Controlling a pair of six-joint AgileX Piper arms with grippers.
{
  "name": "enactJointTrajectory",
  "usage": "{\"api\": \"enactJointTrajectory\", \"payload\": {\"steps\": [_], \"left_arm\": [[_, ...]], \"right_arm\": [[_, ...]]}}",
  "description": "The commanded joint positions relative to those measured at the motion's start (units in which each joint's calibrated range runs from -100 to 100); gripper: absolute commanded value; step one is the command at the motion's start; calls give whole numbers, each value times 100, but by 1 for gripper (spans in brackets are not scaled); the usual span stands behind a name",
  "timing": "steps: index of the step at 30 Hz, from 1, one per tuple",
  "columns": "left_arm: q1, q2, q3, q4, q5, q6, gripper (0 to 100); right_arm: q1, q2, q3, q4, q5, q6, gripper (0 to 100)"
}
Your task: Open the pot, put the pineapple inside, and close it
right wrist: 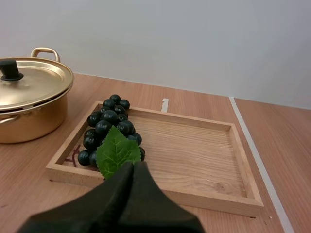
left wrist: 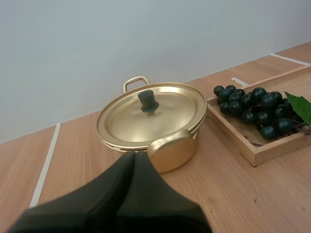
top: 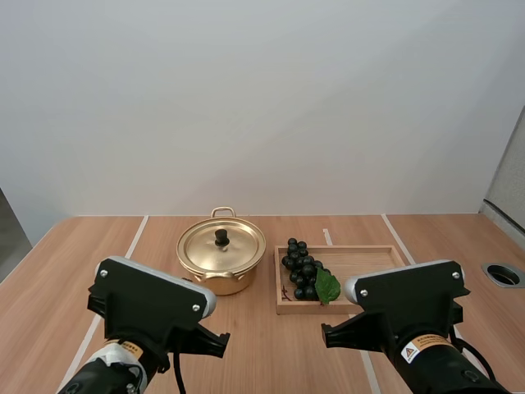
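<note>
**Lidded pot and tray of grapes, both pincers clenched on nothing**

A golden pot [top: 221,263] is shown on the table [top: 98,246] with its lid [left wrist: 151,116] seated and the black knob [left wrist: 148,100] upright at the centre. What the pot holds is hidden by the lid. At 3 o'clock of the pot, just beside it, a wooden tray [top: 373,258] is set; a bunch of grapes [right wrist: 109,131] with a green leaf [right wrist: 116,151] lies in the tray's half nearest the pot, and the other half is bare wood.

No pineapple is to be seen on the table or in the tray; the only fruit shown is the grapes, so the task sentence and the scene disagree. A closed pot with fruit in the tray fits a stage with the lid to be lifted, and equally one with the lid set back on over something unseen.

The left pincer [left wrist: 133,158] is held at 6 o'clock of the pot, its fingers pressed together as one dark wedge, grasping nothing. The right pincer [right wrist: 132,167] is held at 6 o'clock of the tray, likewise clenched and empty.

Risks, as judged: the small knob could slip from a grip placed off-centre; the light pot could be dragged or tipped by a skewed pull; the loose bunch could sag or shed berries if pinched at one edge.
</note>
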Motion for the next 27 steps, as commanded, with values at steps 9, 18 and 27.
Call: {"api": "enactJointTrajectory", "payload": {"steps": [9,18,27], "left_arm": [[19,-22,20,-265,-225,-177,0],[82,-22,20,-265,-260,-177,0],[82,-22,20,-265,-280,-177,0]], "right_arm": [[-6,-26,0,27,-21,61,0],[-6,-26,0,27,-37,60,0],[-6,-26,0,27,-37,60,0]]}}
